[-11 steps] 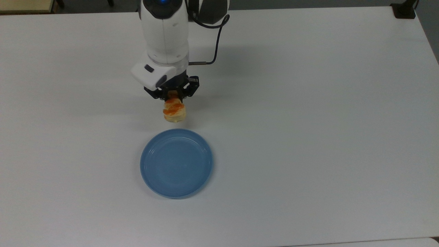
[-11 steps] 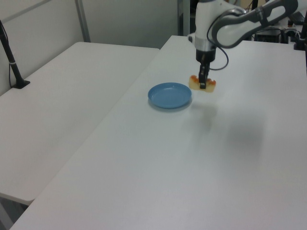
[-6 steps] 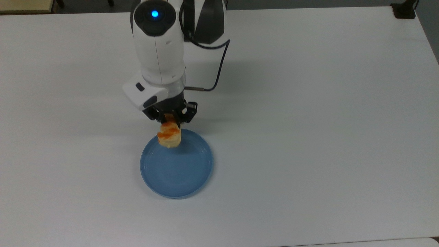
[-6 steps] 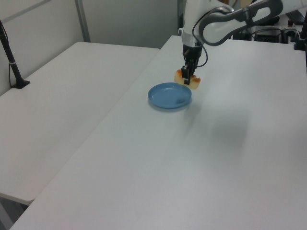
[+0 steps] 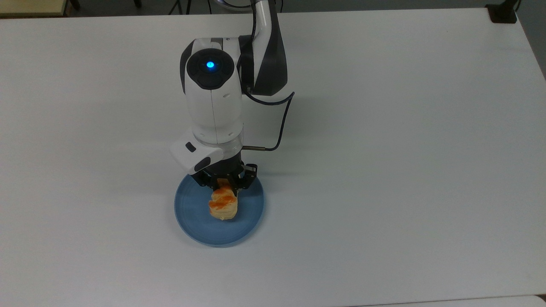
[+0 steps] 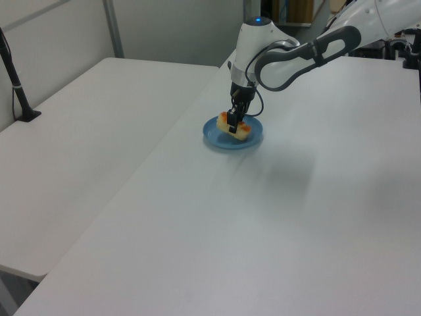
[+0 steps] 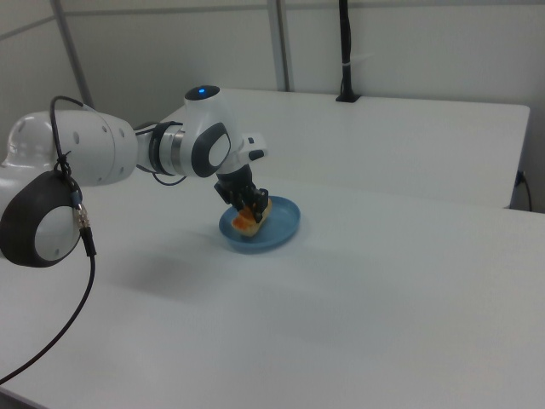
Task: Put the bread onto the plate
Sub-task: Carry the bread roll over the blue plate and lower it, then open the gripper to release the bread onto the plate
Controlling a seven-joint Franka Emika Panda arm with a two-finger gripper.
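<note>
- Top view: the gripper [image 5: 227, 186] has its black fingers closed on the middle of the bread [image 5: 223, 205], carrying it above the inside of the blue plate [image 5: 190, 215] on the white table [image 5: 384, 128].
- The bun is pinched around its middle and juts out beyond the fingers, its orange glaze facing up, likely because a grasp across its narrow width is what the fingers can span.
- In the left view the bread [image 6: 235, 126] sits tilted over the plate [image 6: 255, 139], low enough that a release should land it within the rim; whether its underside already touches the dish cannot be told.
- In the right view the bread [image 7: 252, 213] hangs mostly over the plate's [image 7: 285, 224] left half, well inside the edge.
- The arm's white wrist housing [image 5: 214, 102] hides the plate's far rim in the top view, and the fingers cover the gripped middle of the bun, so the exact contact there is hard to make out.
</note>
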